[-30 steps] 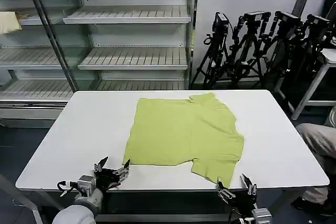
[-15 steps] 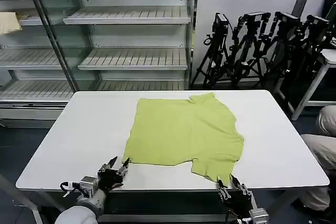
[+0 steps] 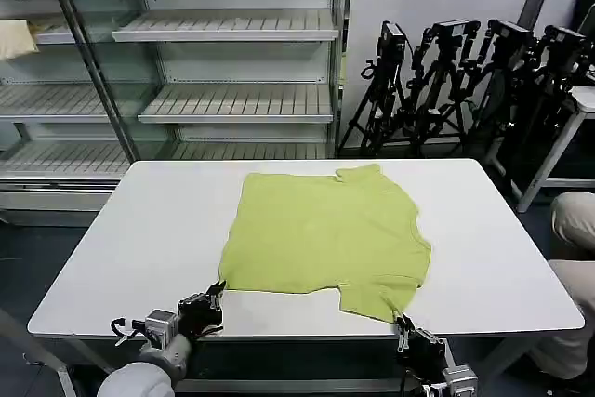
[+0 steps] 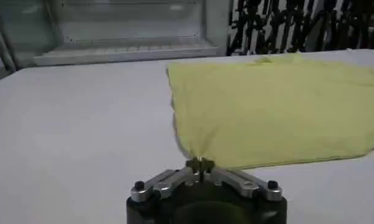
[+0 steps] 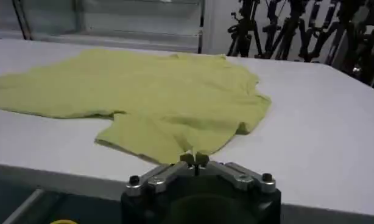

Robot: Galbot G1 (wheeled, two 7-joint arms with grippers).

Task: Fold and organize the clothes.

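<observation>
The flat lime-green thin-fabric T-shirt [image 3: 325, 239] on the white worktop [image 3: 139, 239] is pinched at its near corners by the closed left hand [image 3: 216, 297] and closed right hand [image 3: 402, 322].

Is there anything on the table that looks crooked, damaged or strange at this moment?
Nothing is damaged or spilled. The lime T-shirt lies flat but turned slightly askew on the white table, its near sleeve sticking out toward the edge. The left gripper pinches its near corner, and the right gripper pinches the sleeve hem.

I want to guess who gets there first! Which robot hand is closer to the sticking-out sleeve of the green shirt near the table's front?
Right. The right gripper is shut on the sleeve of the T-shirt; the left gripper pinches the shirt's other near corner, farther away.
</observation>
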